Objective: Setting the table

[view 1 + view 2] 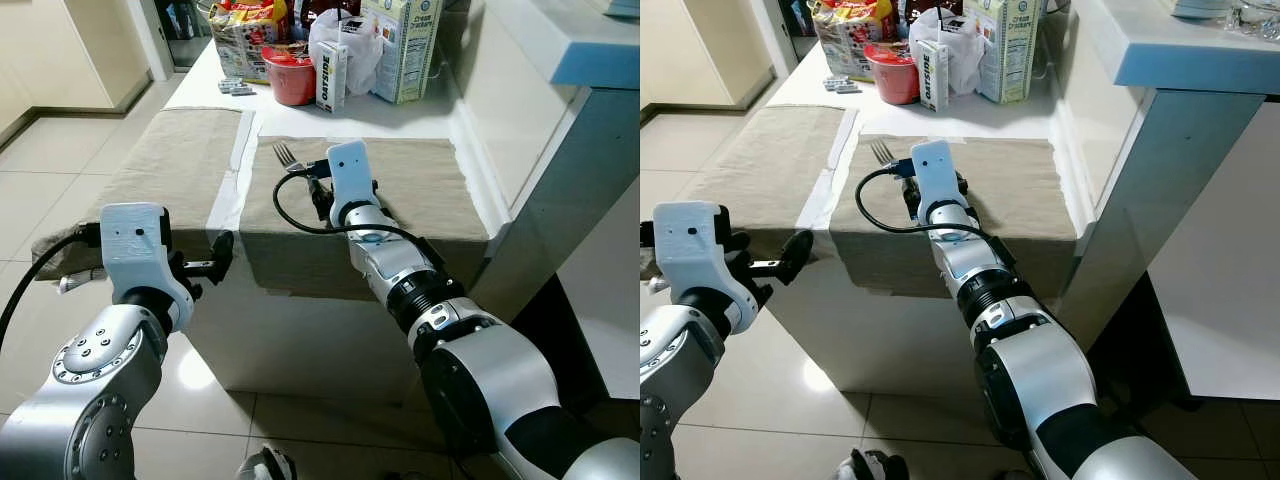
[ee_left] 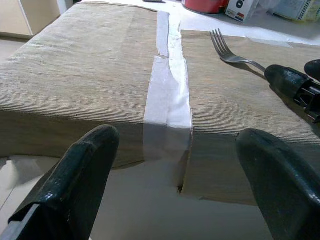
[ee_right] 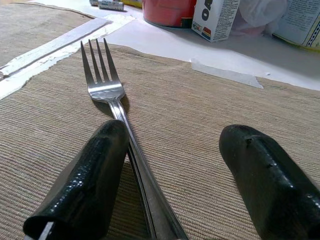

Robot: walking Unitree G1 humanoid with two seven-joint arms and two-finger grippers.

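While the fork lies on the right placemat, the right gripper straddles its handle, fingers apart. The left gripper hovers spread before the table edge.

Two beige placemats side by side on a white table, right placemat holding a fork at about 11 o'clock on it, tines pointing away toward 12. Right gripper stretched over that mat right at the fork's handle end, left gripper hanging off the near table edge at 8 o'clock. Groceries crowded up at 12: red bowl, Oatside carton, cream cracker box, white bag.
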